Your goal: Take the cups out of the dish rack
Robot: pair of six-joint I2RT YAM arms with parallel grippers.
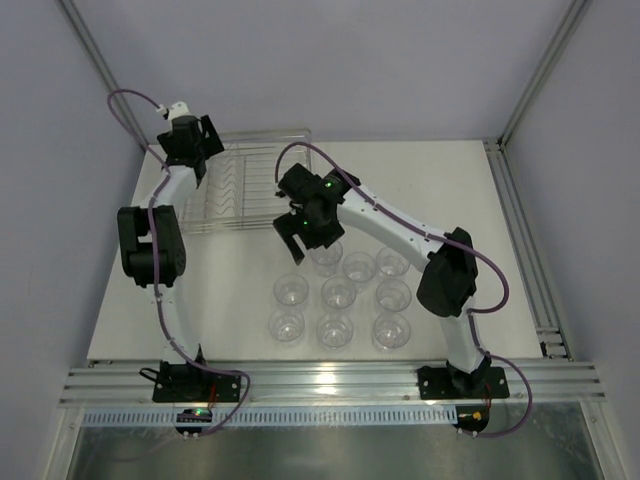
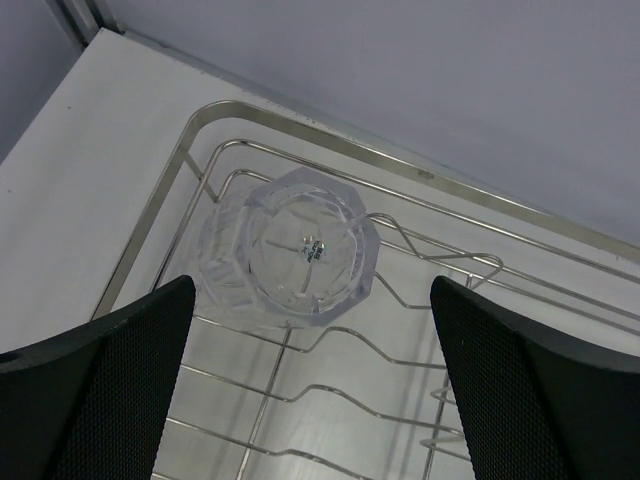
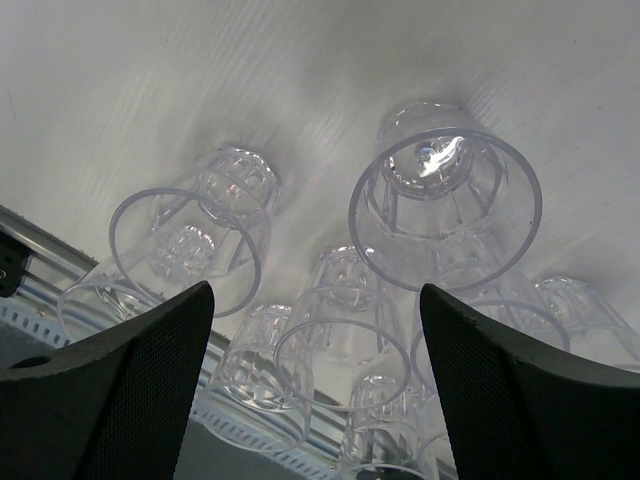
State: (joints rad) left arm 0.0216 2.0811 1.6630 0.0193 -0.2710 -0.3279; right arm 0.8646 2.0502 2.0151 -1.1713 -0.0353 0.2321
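Cups [image 1: 338, 292] grouped upright on table [image 1: 520, 250] | one cup [image 2: 305, 250] bottom-up in rack [image 2: 300, 122] corner | your left gripper [image 2: 310, 290] open above it | right gripper [image 3: 315, 290] open over group

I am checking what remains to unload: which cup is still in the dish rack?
The cup in the left wrist view, base up in the dish rack's corner; the other cups stand rim up on the table.

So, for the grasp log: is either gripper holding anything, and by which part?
Nothing held. Left gripper open near a cup in the dish rack; right gripper open above cups.
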